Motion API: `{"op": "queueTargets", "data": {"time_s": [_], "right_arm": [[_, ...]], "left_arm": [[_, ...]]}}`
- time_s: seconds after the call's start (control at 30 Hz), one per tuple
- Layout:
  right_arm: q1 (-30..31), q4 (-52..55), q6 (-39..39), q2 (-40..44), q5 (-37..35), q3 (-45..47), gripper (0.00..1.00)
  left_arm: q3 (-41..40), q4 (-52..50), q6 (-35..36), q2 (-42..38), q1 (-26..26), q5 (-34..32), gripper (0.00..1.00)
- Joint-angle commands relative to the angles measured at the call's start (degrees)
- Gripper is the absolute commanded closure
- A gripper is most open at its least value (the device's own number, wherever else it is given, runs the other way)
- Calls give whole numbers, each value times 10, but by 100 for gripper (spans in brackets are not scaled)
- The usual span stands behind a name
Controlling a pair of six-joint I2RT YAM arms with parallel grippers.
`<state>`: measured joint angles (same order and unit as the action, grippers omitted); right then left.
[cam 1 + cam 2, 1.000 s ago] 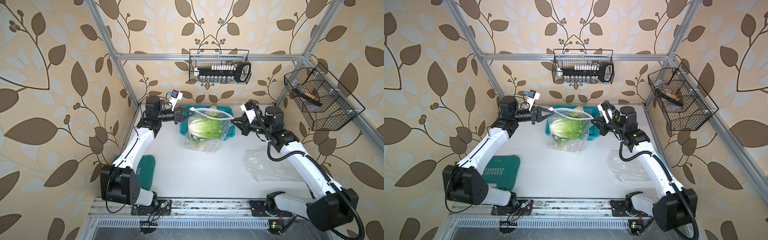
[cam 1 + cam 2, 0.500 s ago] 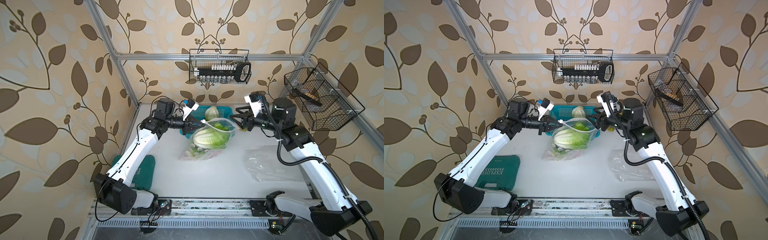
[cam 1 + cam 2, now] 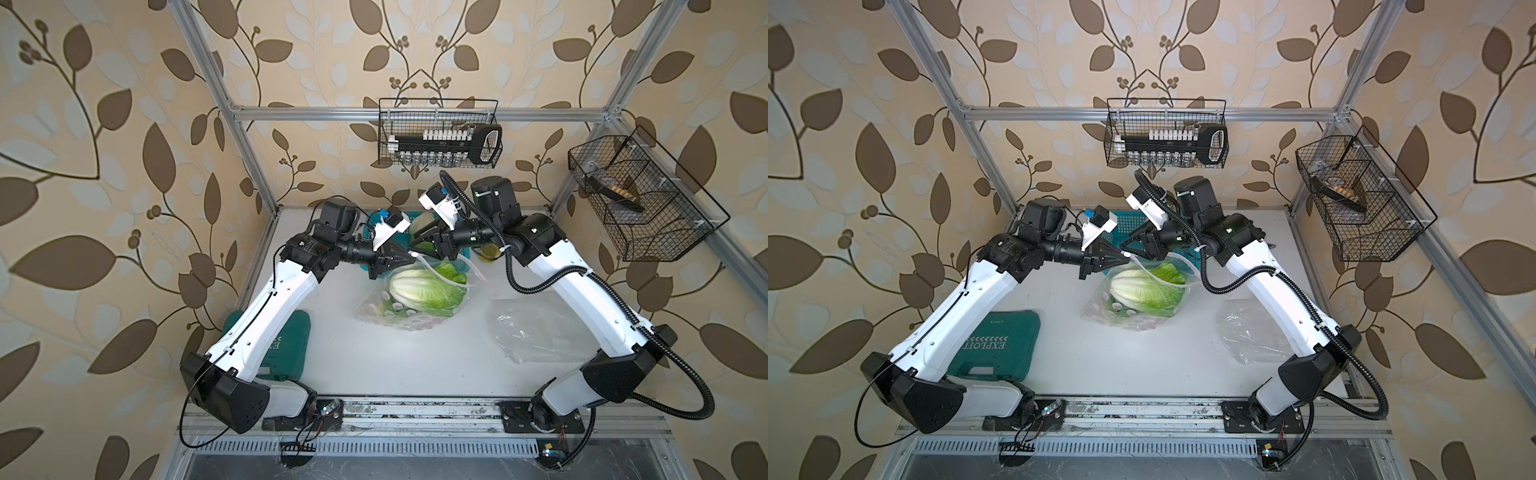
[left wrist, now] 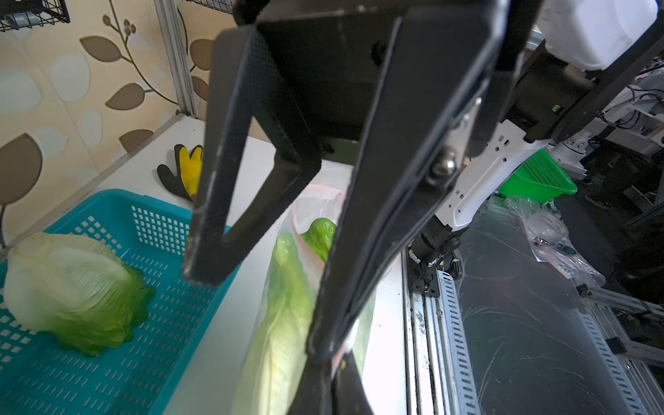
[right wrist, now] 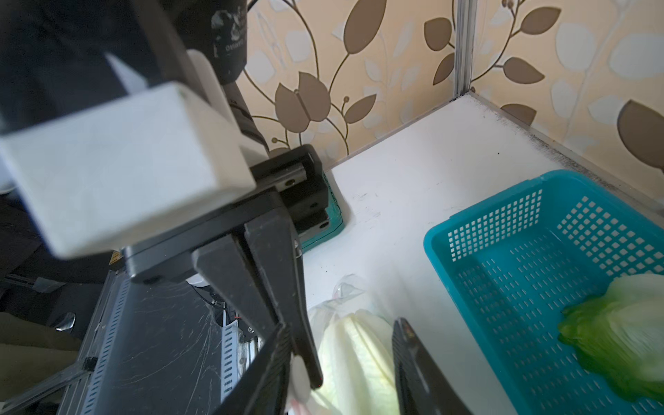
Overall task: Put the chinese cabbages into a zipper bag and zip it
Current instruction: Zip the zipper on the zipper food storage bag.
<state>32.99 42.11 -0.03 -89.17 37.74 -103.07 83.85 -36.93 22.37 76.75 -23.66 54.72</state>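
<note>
The clear zipper bag (image 3: 399,313) hangs from my left gripper with a pale chinese cabbage (image 3: 424,289) (image 3: 1142,291) inside; green leaves show behind it. Another chinese cabbage (image 4: 72,287) (image 5: 618,323) lies in the teal basket (image 4: 161,233) (image 5: 539,269). My left gripper (image 3: 409,258) (image 3: 1125,258) is shut on the white end of the bag's zip rim, above the bag. My right gripper (image 3: 417,243) (image 5: 341,373) is open. Its fingers (image 4: 215,215) straddle the left gripper's tip, one of them touching it.
An empty crumpled plastic bag (image 3: 536,328) lies at the right. A green tool case (image 3: 1000,345) sits under the left arm. A yellow-and-black glove (image 4: 187,172) lies by the back wall. Wire baskets (image 3: 440,137) (image 3: 640,199) hang on the walls.
The grippers, which held the bag's mouth spread wide, have come together above it. The right gripper let go of the rim and opened. The bag moved toward the front and still hangs.
</note>
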Motion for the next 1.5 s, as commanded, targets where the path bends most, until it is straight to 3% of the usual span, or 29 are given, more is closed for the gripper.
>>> {"op": "queueTargets", "data": {"time_s": [0.0,0.27,0.8,1.07,1.27,1.47], "right_arm": [[-1,22,-19,18,12,6,54],[-10,15,-38,39,51,35,49],[3,2,-46,4,62,33,62],[3,-13,-41,6,63,42,83],[-11,-39,-47,26,56,85,90],[-35,-48,-72,41,39,116,95]], "left_arm": [[6,19,15,-29,0,3,100],[-6,32,15,-29,0,1,100],[-3,32,7,-23,0,4,100],[-4,37,0,-21,1,-8,100],[-33,104,-75,-32,20,-31,100],[-49,129,-102,-43,34,-60,100]]}}
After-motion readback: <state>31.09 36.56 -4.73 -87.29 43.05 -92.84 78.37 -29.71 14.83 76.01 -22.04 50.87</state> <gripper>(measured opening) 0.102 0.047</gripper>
